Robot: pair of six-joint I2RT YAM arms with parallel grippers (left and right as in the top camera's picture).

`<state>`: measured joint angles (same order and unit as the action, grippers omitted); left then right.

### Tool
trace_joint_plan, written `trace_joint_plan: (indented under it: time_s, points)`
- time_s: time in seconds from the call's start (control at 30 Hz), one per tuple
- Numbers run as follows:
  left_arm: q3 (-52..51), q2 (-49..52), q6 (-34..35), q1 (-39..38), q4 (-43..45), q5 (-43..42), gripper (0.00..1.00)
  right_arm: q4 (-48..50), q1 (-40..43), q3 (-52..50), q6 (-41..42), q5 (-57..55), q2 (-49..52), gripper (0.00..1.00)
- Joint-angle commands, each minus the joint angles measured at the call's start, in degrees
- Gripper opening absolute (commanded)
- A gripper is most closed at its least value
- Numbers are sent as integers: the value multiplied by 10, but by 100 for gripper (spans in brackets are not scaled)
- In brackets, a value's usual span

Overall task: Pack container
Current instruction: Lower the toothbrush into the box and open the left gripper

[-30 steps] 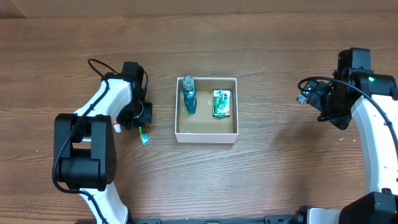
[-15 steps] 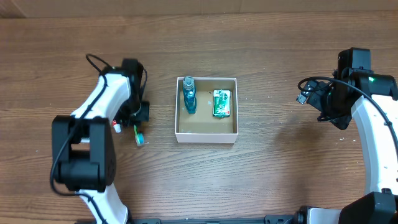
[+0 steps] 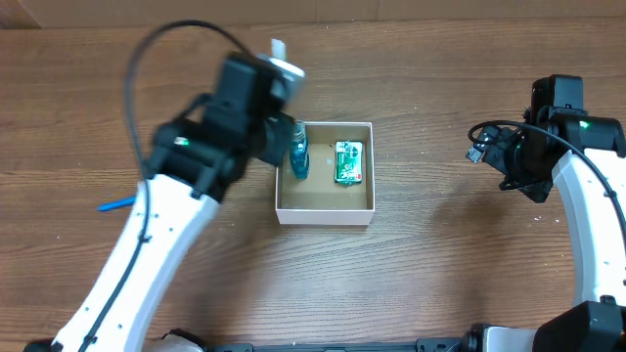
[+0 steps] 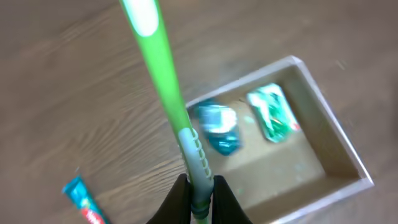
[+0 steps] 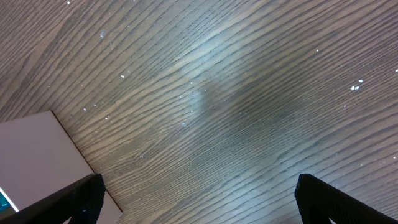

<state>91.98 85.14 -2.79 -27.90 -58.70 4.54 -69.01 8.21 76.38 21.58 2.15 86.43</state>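
Note:
The container [image 3: 325, 211] is a white-walled square box with a brown inside, at the table's middle. A blue bottle [image 3: 297, 154] and a green packet [image 3: 348, 162] lie in it. My left gripper [image 4: 200, 198] is shut on the handle of a green toothbrush [image 4: 163, 81] and holds it in the air above the box's left side [image 4: 339, 127]. In the overhead view the raised left arm [image 3: 230, 117] is blurred, and the brush's white end [image 3: 279, 49] sticks out past it. My right gripper [image 5: 199, 199] is open and empty over bare wood at the far right.
A teal toothpaste tube [image 4: 81, 199] lies on the wood left of the box; the left arm hides it in the overhead view [image 3: 115, 204]. A white flat surface [image 5: 37, 155] shows at the left of the right wrist view.
My left arm has lifted off the table with the toothbrush and swung up and right toward the box. The right arm has not moved.

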Motion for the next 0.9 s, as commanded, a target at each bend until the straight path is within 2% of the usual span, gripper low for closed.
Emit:
trace_joint_plan:
  time_s: [0.0,0.37,0.87]
  points:
    - [-14,36,-113,-51,1,-4,4,1,0,-1,-4,2,-3,100]
    - [-16,165,-168,-63,0,0,4,-2,0,-1,-4,2,-3,100]
    - [-16,239,-195,-64,9,7,4,-1,0,-1,-6,1,-3,100]
